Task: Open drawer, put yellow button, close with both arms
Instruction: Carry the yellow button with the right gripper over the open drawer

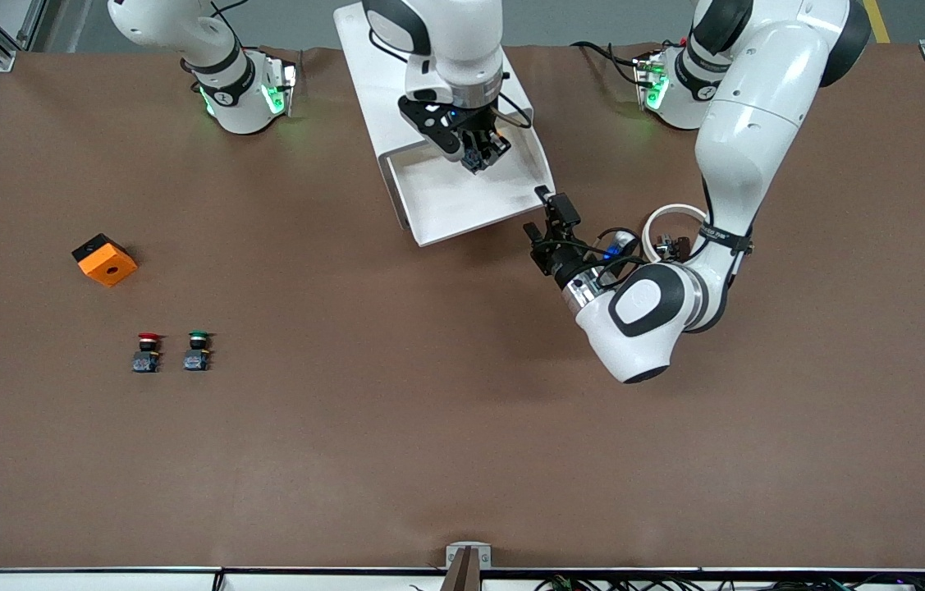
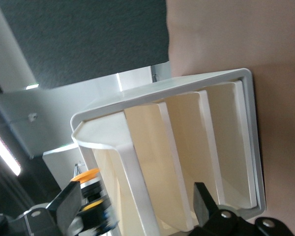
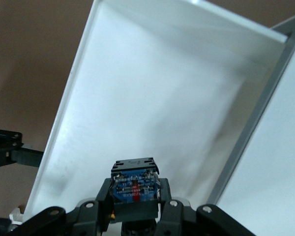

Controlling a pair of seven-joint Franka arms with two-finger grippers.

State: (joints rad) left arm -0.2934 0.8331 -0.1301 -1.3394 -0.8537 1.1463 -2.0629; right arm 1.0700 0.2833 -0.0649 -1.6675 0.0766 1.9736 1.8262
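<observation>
The white cabinet (image 1: 372, 74) stands between the arm bases, and its top drawer (image 1: 470, 228) is pulled out toward the front camera. My right gripper (image 1: 478, 154) hangs over the open drawer, shut on the yellow button (image 3: 135, 189), whose blue-grey body faces the wrist camera above the drawer's floor (image 3: 162, 98). My left gripper (image 1: 536, 212) is open and empty, just off the drawer's front corner at the left arm's end. In the left wrist view the open fingers (image 2: 204, 206) frame the cream drawer fronts (image 2: 187, 142), and the button's yellow cap (image 2: 86, 175) shows farther off.
An orange cube with a hole (image 1: 105, 259) lies toward the right arm's end of the table. A red-capped button (image 1: 148, 351) and a green-capped button (image 1: 197, 350) stand side by side, nearer to the front camera than the cube.
</observation>
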